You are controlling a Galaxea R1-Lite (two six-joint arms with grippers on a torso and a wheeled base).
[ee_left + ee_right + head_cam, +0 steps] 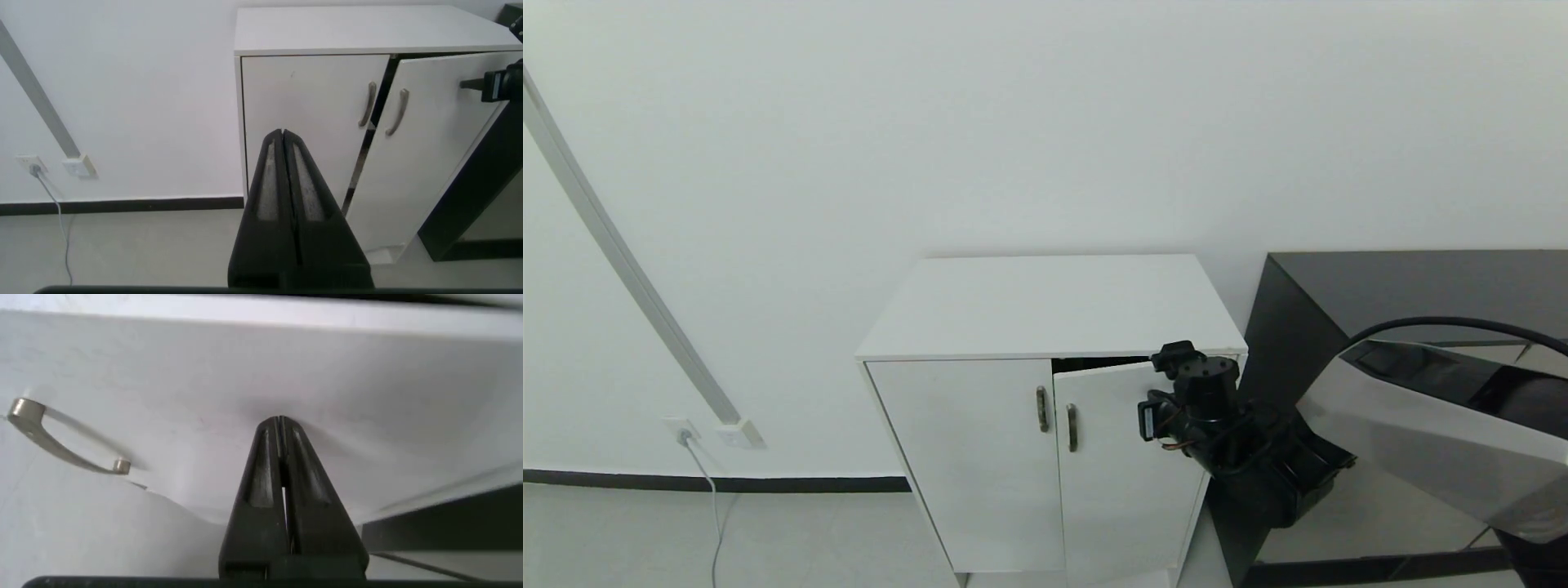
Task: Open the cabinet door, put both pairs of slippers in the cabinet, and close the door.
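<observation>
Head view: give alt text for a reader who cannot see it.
A white two-door cabinet stands against a white wall, its right door slightly ajar. The robot's right hand, shut, sits at that door's top edge.

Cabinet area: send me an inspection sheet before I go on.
Surface: cabinet top, white and flat.
Job's things: left door shut; right door ajar, with a dark gap at its top.
Clutter: nothing seen.
Grippers: left gripper shut, away from both doors; right gripper shut, tips at the right door's face.
Cables: grey cable running from wall socket to floor.
Surroundings: white wall, slanted conduit, black unit on the right.
</observation>
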